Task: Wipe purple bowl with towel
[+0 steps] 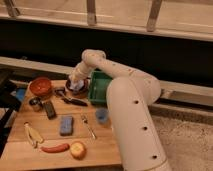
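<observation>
The purple bowl point(80, 91) is a dark bowl at the back of the wooden table point(50, 160), just left of a green tray. My gripper point(76, 83) reaches down from the white arm point(107, 70) into the bowl. A pale towel point(76, 86) shows in the bowl right under the gripper. The arm's wrist hides most of the bowl's inside.
A green tray point(100, 86) stands right of the bowl and an orange bowl point(41, 86) left of it. On the table lie a black utensil point(74, 100), a remote point(49, 109), a metal cup point(35, 103), a blue cup point(102, 115), a blue sponge point(66, 125), a fork point(89, 126), an apple point(78, 149) and a red pepper point(55, 148).
</observation>
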### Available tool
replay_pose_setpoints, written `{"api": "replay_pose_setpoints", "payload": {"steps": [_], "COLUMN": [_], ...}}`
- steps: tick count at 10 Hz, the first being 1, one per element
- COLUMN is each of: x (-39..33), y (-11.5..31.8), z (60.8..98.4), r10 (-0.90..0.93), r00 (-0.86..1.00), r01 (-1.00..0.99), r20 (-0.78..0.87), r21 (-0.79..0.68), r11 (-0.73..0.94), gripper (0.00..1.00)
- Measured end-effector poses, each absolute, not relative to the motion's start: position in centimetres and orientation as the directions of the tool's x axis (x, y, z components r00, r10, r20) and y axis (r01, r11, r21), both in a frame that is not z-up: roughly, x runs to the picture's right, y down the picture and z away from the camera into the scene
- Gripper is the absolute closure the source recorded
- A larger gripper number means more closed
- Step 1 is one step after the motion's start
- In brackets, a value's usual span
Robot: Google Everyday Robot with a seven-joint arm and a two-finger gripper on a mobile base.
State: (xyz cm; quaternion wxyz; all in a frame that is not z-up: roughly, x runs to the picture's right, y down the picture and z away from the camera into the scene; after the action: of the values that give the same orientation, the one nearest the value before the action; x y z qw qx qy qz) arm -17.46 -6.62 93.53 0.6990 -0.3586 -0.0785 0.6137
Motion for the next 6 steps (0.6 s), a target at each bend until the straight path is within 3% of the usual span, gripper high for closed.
{"api": "replay_pose_setpoints", "payload": {"steps": [6], "x": [-10.1], "y": [-5.3], "z": [91.6], "r10": [0.893], "r00": [0.223], "r01": [-0.847], "r20": [-0.391], "r21": [-0.531], "r11": [-0.021], "gripper": [1.00]}}
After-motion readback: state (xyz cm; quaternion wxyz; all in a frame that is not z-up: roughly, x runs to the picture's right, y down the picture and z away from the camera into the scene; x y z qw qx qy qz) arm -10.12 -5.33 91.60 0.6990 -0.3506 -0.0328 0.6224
